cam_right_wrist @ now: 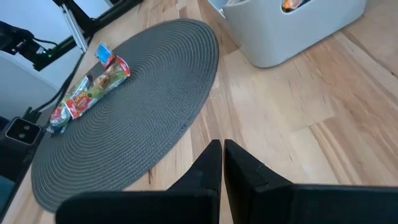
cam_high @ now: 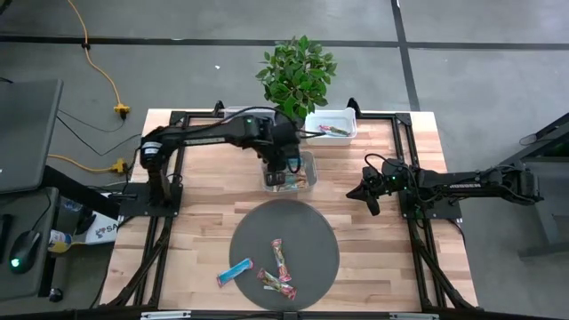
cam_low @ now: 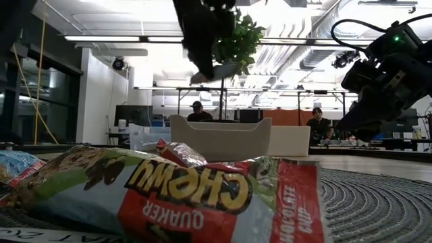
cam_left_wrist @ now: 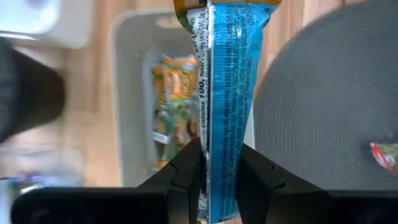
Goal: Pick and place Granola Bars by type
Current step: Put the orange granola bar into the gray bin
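Note:
My left gripper point(cam_high: 286, 162) point(cam_left_wrist: 222, 152) hangs over a clear bin point(cam_high: 313, 171) point(cam_left_wrist: 127, 93) at the table's middle and is shut on a bright blue granola bar point(cam_left_wrist: 227, 87). Yellow-brown bars point(cam_left_wrist: 171, 106) lie flat in that bin. On the round grey mat point(cam_high: 307, 233) lie a blue bar point(cam_high: 235, 272) and red multicoloured bars point(cam_high: 277, 258) point(cam_right_wrist: 87, 93). A second bin point(cam_high: 331, 124) by the far edge holds a red bar. My right gripper point(cam_high: 369, 192) point(cam_right_wrist: 222, 155) is shut on nothing, above the wood right of the mat. My left gripper pinches the blue bar between its two fingers point(cam_left_wrist: 186, 177), one on each flat face, near one end of the wrapper point(cam_left_wrist: 221, 186). It comes from above, pointing down. The bar is lifted clear and sticks out sideways from the fingertips over the bin's edge.
A potted plant point(cam_high: 298, 76) stands at the far edge beside the second bin. A red bar point(cam_low: 202, 196) lies right before the low camera. People sit in the room beyond the table point(cam_low: 197, 111). Bare wood shows between the mat and the right arm point(cam_right_wrist: 298, 112).

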You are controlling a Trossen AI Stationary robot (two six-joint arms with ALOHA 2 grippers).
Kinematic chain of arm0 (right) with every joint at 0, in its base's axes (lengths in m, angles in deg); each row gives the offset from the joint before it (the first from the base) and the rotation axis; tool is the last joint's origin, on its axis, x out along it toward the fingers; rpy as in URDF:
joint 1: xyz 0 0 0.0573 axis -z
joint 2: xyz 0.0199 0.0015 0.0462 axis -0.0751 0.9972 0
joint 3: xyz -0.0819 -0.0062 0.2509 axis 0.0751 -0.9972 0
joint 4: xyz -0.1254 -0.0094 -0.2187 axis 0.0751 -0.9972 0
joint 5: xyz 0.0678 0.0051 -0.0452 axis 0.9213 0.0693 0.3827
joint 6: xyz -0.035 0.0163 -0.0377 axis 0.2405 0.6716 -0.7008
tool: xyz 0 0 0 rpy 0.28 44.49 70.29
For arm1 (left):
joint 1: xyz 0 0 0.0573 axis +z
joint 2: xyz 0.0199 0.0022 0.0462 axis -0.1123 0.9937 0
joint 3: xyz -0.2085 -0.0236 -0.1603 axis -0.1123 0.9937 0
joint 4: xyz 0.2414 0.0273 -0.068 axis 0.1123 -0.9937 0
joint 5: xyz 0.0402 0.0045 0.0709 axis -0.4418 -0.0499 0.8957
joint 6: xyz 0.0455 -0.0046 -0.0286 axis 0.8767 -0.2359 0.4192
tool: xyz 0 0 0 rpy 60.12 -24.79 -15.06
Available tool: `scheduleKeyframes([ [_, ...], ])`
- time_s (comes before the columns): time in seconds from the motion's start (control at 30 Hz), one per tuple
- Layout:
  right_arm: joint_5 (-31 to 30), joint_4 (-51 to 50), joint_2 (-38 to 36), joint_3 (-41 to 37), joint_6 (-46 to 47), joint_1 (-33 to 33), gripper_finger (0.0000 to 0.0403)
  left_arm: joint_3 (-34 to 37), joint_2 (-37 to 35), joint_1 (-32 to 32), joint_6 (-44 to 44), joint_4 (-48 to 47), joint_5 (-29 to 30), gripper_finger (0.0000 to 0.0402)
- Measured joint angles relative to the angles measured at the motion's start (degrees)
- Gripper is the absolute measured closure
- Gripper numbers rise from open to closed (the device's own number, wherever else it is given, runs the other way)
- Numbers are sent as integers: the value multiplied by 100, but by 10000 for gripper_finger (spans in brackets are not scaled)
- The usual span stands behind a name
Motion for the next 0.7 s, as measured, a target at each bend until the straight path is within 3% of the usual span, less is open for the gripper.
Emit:
scheduleKeyframes([
  [0.43, 0, -11, 9, 1, 0, -1, 403, 2, 1063, 23, -52, 73, 389, 330],
  [0.7, 0, -11, 9, 1, 0, 0, 403, 2, 1287, 21, -443, 178, 717, 330],
])
